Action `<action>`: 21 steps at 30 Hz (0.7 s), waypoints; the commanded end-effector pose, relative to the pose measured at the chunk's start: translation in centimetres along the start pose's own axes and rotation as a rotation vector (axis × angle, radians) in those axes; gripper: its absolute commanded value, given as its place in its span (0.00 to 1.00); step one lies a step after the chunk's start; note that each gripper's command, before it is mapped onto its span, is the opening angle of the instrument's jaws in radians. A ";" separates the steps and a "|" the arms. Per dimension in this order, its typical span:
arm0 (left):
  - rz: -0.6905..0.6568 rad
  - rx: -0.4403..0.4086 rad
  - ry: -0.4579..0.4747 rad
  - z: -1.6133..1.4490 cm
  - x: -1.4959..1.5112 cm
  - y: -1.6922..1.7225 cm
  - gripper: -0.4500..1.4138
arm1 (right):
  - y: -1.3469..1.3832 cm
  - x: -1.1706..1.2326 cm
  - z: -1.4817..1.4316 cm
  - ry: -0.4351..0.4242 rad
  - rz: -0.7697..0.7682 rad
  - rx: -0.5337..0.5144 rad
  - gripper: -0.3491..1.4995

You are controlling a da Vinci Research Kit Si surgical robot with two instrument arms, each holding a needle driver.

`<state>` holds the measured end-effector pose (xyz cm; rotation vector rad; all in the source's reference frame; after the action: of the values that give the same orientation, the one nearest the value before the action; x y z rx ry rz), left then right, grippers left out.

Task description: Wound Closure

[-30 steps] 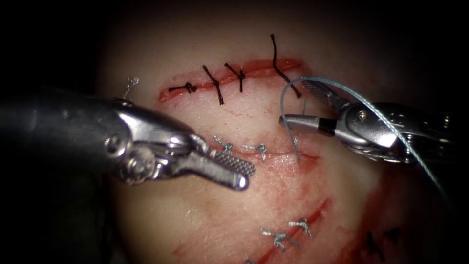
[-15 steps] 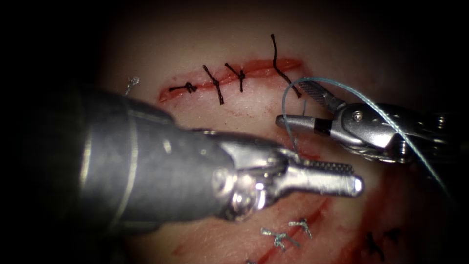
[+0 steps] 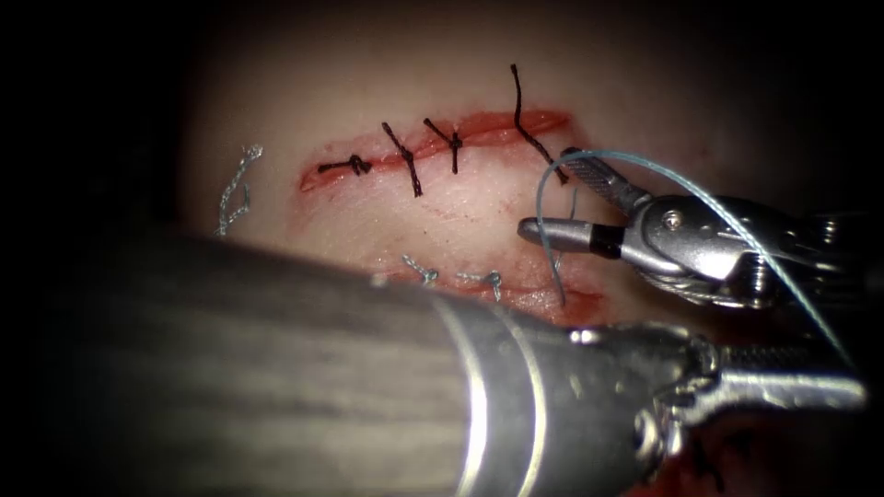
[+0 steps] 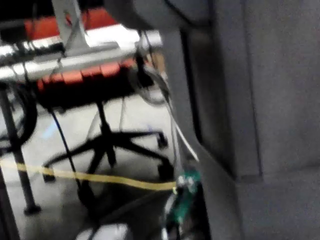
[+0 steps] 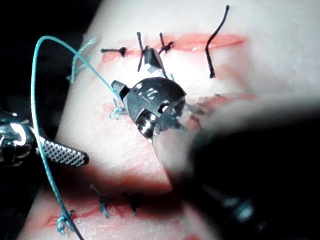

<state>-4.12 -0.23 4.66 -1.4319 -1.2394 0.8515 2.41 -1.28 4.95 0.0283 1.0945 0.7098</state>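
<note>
The steel right tool [image 3: 543,198] gapes — jaws spread, empty — beside the pale blue thread [image 3: 681,179]; the left tool's [image 3: 829,387] jaw state I cannot tell.

A black office chair base [image 4: 107,150] stands on a pale floor [image 4: 130,117], near a yellow tape line [image 4: 100,177] and an orange bench [image 4: 75,80].

Left arm's tool [image 3: 792,387]: shaft blurred, covering the lower tissue [image 3: 304,230]; whether anything is gripped cannot be told. Thread [image 3: 737,225]: cut off behind that tool.
</note>
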 end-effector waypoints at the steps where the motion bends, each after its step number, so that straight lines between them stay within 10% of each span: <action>1: 0.000 -0.001 0.002 0.04 0.01 -0.05 0.68 | -0.03 0.00 0.09 0.002 -0.001 0.001 0.90; 9: 0.003 -0.036 0.033 0.11 0.10 0.02 0.65 | -0.04 -0.02 0.09 0.003 -0.004 0.000 0.91; 14: 0.009 -0.047 0.024 0.13 0.11 0.01 0.29 | -0.06 -0.02 0.09 0.003 -0.004 0.000 0.93; 16: 0.066 -0.045 0.025 0.15 0.11 -0.04 0.00 | -0.08 -0.01 0.09 0.003 -0.003 -0.001 0.93; 21: 0.029 -0.080 -0.045 0.09 0.09 -0.13 0.00 | -0.09 0.00 0.08 0.003 -0.002 -0.004 0.95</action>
<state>-4.15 -0.16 4.75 -1.4975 -1.3274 0.8648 2.45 -1.33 4.94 0.0220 1.0938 0.7105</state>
